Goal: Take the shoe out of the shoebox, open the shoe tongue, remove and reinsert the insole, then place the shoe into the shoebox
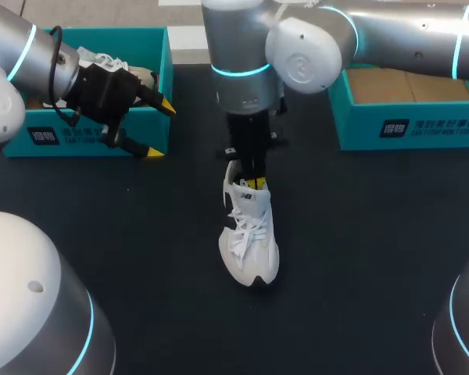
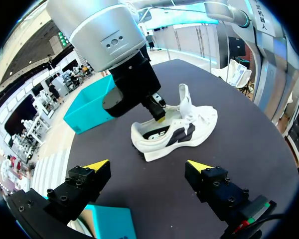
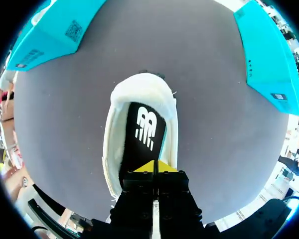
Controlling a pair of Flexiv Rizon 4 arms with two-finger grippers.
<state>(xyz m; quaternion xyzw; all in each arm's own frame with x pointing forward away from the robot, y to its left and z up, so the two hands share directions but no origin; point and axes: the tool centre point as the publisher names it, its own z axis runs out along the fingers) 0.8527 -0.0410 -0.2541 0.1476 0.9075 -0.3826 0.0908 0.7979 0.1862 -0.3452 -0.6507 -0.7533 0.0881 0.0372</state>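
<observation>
A white shoe [image 1: 248, 242] stands upright on the black table at the middle, toe toward the front edge. My right gripper [image 1: 254, 183] comes down from above, shut, with its yellow tips inside the shoe's mouth. In the right wrist view the closed tips [image 3: 154, 167] rest over the black insole [image 3: 145, 129], which lies flat inside the shoe [image 3: 139, 97]; whether they pinch it is hidden. My left gripper [image 1: 159, 129] hangs open and empty by the left shoebox [image 1: 86, 141]. From the left wrist view the shoe [image 2: 174, 132] lies ahead of the open left gripper [image 2: 148, 165], with the right gripper [image 2: 159, 114] in it.
A second white shoe [image 1: 102, 58] lies in the left teal shoebox. Another teal box [image 1: 406, 125] with a brown floor stands at the back right. Both boxes [image 3: 50, 35] [image 3: 264, 55] flank the shoe. Bare black table surrounds the shoe.
</observation>
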